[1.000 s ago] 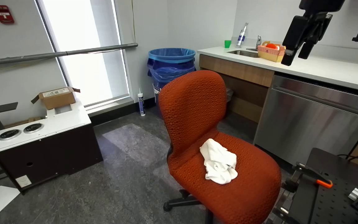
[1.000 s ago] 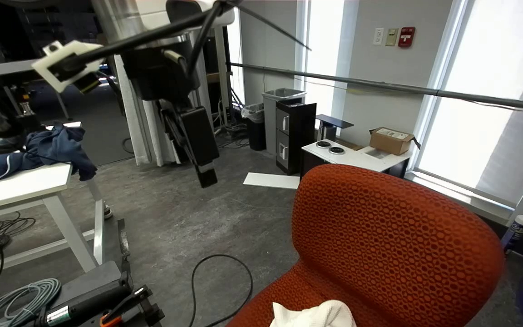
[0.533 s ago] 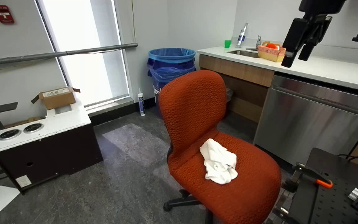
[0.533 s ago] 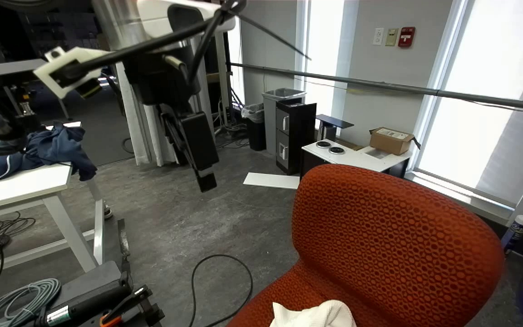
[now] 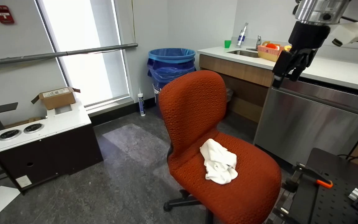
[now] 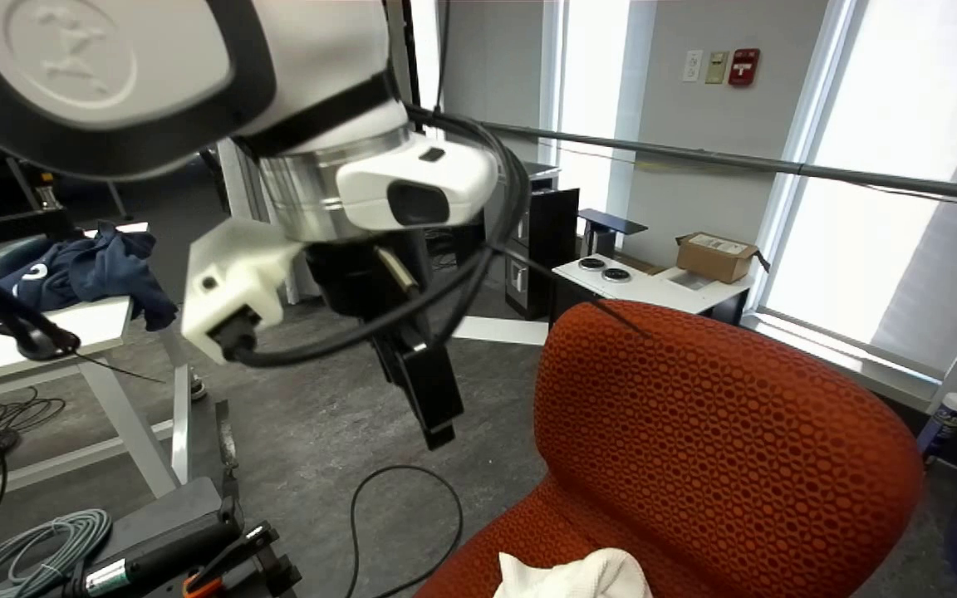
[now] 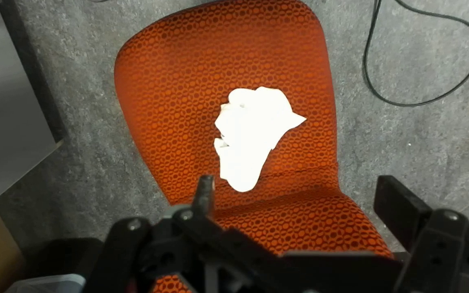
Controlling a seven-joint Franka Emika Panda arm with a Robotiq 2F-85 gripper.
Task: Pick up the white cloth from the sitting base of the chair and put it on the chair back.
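Note:
A crumpled white cloth point(image 5: 218, 165) lies on the seat point(image 5: 250, 177) of an orange-red patterned chair, close to the chair back point(image 5: 194, 102). Only part of the cloth point(image 6: 574, 577) shows in an exterior view, at the bottom edge, before the chair back point(image 6: 719, 432). In the wrist view the cloth point(image 7: 255, 126) is overexposed and lies above the jaws, on the seat point(image 7: 165, 81). My gripper point(image 7: 296, 183) is open and empty, its fingers wide apart. It hangs above and away from the chair in both exterior views point(image 5: 286, 79) point(image 6: 439, 436).
A dark table point(image 5: 322, 193) with tools stands beside the chair. A steel dishwasher point(image 5: 306, 121) and counter point(image 5: 325, 70) stand behind the gripper. A blue bin point(image 5: 171, 67) stands behind the chair back. A black cable point(image 6: 354, 515) lies on the floor.
In the last half second my gripper has come down and moved towards the chair, and more of the arm has come into view. The cloth and chair have not moved.

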